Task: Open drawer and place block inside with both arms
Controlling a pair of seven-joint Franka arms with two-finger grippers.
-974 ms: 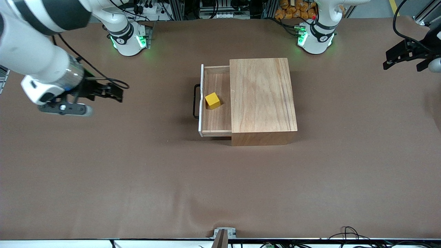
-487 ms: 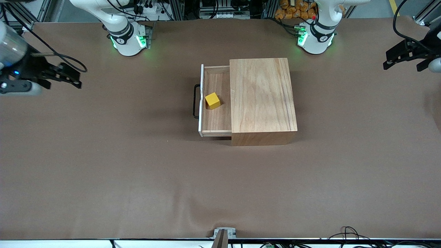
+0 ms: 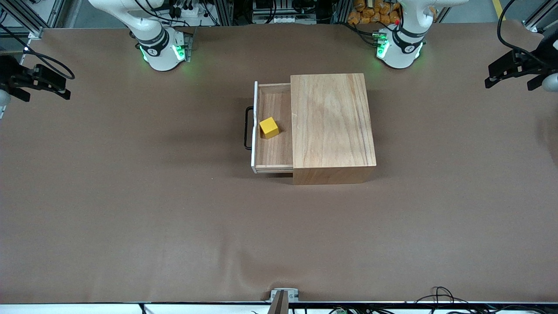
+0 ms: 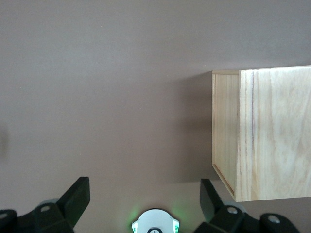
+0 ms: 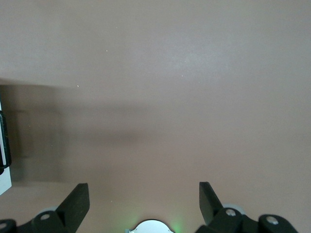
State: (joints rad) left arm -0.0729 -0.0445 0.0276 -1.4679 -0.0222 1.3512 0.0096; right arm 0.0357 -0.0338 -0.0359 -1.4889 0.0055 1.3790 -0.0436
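The large light-wood box stands mid-table. Its drawer is pulled out toward the right arm's end, with a white front edge and a black wire handle. The yellow block lies inside the open drawer. My right gripper is open and empty, raised over the bare table at the right arm's end; its wrist view shows bare table and the drawer's handle. My left gripper is open and empty over the left arm's end; its wrist view shows the box.
The brown table mat spreads around the box. The two green-lit arm bases stand along the table's edge farthest from the front camera. A small metal bracket sits at the edge nearest the front camera.
My right gripper has drawn back from over the table near the drawer out to the right arm's end, rising away. The left arm, the drawer and the block have not moved.
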